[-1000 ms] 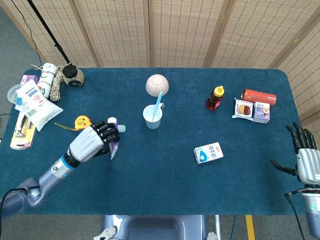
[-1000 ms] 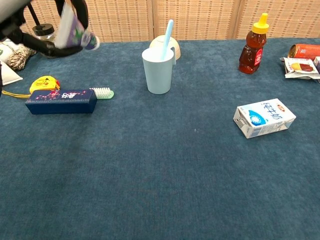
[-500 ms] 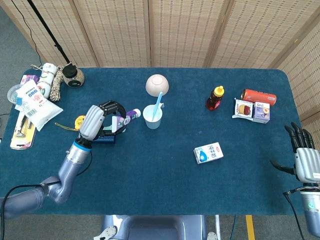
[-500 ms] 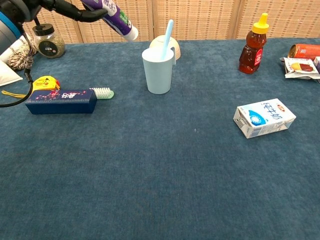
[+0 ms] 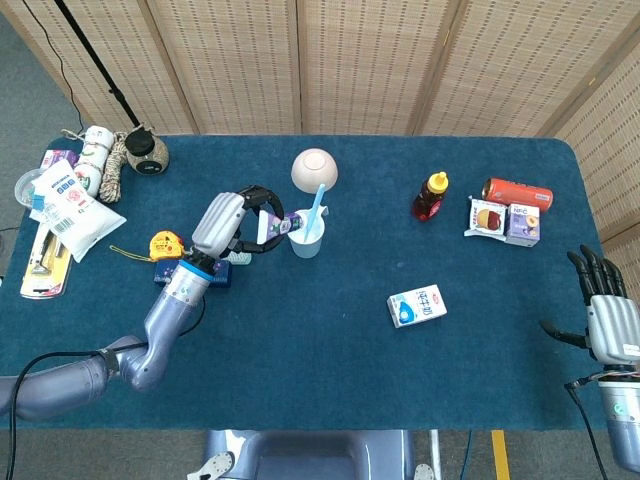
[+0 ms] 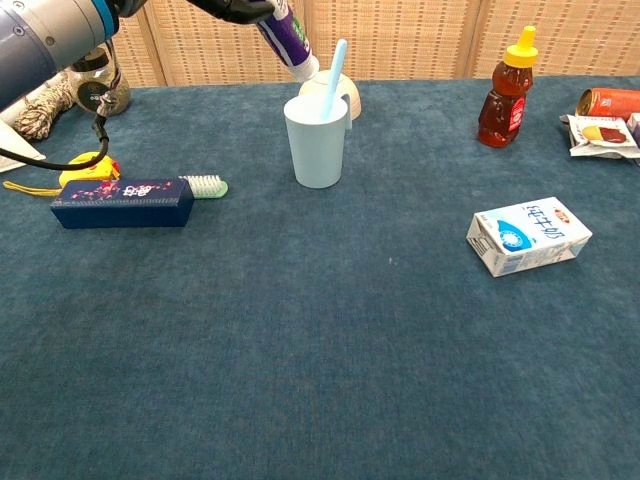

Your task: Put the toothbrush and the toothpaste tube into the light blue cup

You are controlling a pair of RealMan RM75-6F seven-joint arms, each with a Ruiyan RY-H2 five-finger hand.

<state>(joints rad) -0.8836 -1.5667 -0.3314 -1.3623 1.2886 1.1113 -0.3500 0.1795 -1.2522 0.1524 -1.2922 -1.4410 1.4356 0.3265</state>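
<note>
Left hand (image 5: 232, 222) grasps toothpaste tube (image 6: 290, 38), cap end tilted down just above light blue cup (image 6: 317, 139), toothbrush (image 6: 334, 66) already inside. Tube prob. light and soft, so hold mid-body, w/o squeezing. Right hand (image 5: 608, 322) released, holds nothing.

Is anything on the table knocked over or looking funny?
The small milk carton lies flat on its side rather than standing, and a pale bowl sits upside down behind the light blue cup. Nothing looks spilled or broken.

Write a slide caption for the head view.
Left hand tips the toothpaste tube toward the light blue cup holding a toothbrush.
</note>
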